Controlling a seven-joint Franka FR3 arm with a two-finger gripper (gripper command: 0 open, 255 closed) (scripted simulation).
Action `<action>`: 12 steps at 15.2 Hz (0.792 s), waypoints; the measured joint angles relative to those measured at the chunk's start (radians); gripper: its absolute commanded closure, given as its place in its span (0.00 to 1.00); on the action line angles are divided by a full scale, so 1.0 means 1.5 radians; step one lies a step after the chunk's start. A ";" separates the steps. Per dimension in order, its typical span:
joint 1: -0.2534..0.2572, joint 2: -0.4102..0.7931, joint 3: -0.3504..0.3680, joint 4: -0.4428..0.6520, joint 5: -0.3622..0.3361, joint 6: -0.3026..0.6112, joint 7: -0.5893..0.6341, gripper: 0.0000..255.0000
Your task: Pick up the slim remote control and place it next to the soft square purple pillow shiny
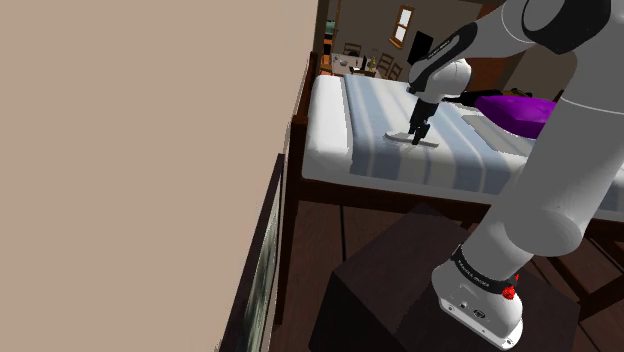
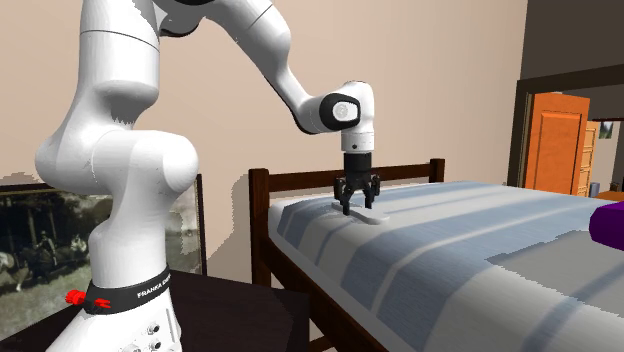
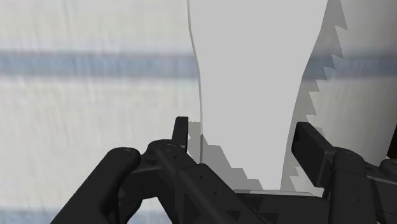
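Your wrist view shows the claw (image 3: 242,125) spread astride the pale remote (image 3: 254,63), not gripping; shoulder view adds the purple pillow (image 1: 515,106)

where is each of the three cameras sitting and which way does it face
Shoulder view: beside and behind the dark box stand, looking down along the white arm to the striped bed; stand, arm and black gripper show.
Second exterior view: low near the stand, facing a beige wall across the bed; arm and gripper show.
Wrist view: on the hand, looking down at the flat pale grey remote between open black fingers.
Shared: both exterior views show gripper, remote and shiny purple pillow.
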 measured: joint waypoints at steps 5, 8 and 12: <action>0.000 0.000 0.000 0.000 0.000 0.000 0.000 1.00; 0.000 0.000 0.000 0.000 0.000 0.000 0.000 1.00; 0.005 -0.017 -0.005 0.006 -0.019 -0.017 0.013 1.00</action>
